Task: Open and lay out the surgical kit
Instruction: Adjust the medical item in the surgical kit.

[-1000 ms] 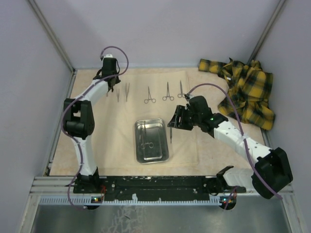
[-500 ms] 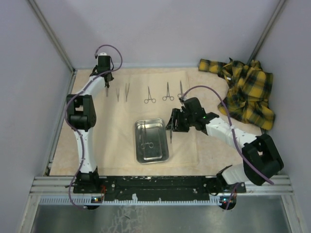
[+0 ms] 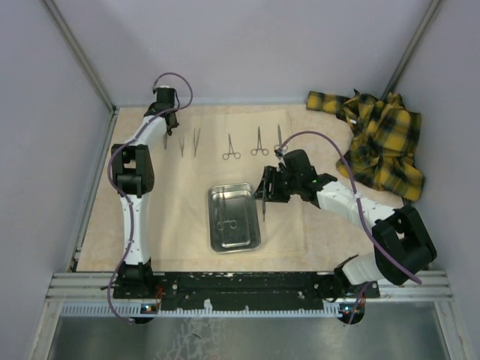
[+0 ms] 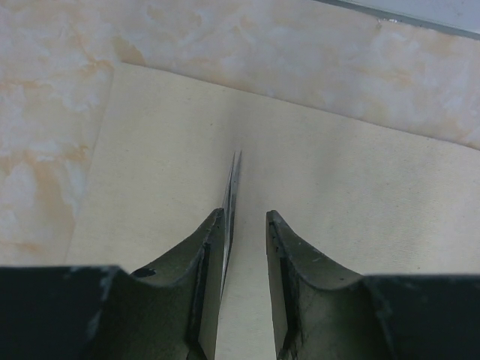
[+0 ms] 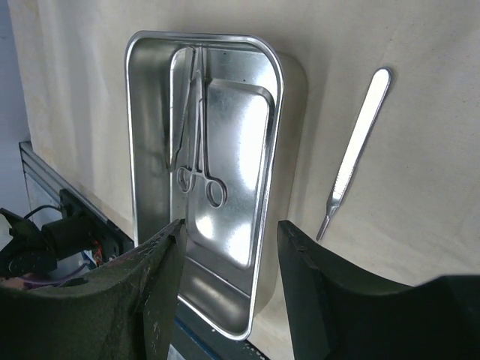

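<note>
The pale beige cloth wrap (image 3: 169, 217) lies spread flat. The steel tray (image 3: 234, 238) sits at its middle, holding one forceps (image 5: 198, 154). Several instruments lie in a row at the back: tweezers (image 3: 196, 141) and forceps (image 3: 231, 148). A flat metal handle (image 3: 263, 209) lies right of the tray. My left gripper (image 3: 165, 137) is at the far left end of the row, jaws slightly apart, with a thin metal instrument (image 4: 233, 187) resting against the left finger (image 4: 206, 247) only. My right gripper (image 3: 263, 189) is open and empty over the tray's right rim (image 5: 276, 135).
The yellow-and-black plaid cloth (image 3: 382, 142) lies bunched at the back right, off the wrap. Bare tabletop (image 4: 52, 97) shows beyond the wrap's left edge. Grey walls close in the back and sides. The metal rail (image 3: 247, 289) runs along the near edge.
My right gripper has moved a little left, toward the tray. My left arm's elbow has risen toward the back, with its gripper staying at the left end of the instrument row.
</note>
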### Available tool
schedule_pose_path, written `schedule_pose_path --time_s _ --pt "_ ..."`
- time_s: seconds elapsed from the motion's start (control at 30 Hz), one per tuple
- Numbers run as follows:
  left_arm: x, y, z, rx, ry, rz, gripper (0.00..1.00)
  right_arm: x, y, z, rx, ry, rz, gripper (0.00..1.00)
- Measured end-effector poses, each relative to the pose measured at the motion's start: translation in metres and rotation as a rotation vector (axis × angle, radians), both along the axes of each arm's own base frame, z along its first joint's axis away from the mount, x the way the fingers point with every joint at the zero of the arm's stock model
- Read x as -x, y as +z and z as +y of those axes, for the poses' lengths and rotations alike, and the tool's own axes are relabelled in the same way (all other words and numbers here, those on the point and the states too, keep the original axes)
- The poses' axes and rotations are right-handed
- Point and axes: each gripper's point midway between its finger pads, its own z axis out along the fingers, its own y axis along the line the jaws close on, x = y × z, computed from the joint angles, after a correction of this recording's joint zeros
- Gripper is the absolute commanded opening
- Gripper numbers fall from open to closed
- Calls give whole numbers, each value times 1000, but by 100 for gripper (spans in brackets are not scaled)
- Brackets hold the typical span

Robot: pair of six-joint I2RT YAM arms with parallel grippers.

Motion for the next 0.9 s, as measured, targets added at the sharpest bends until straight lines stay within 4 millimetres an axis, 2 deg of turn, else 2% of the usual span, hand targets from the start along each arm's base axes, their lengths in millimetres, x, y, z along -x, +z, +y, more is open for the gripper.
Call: schedule_pose_path --time_s 0.43,0.63,0.9 --pt "7 -13 10 -1 9 47 34 0 -3 4 -17 17 4 51" --pt "12 -23 20 19 24 68 31 0 -1 6 -26 23 2 51" --pt "12 -26 26 48 29 68 21 1 -1 7 -30 29 4 50"
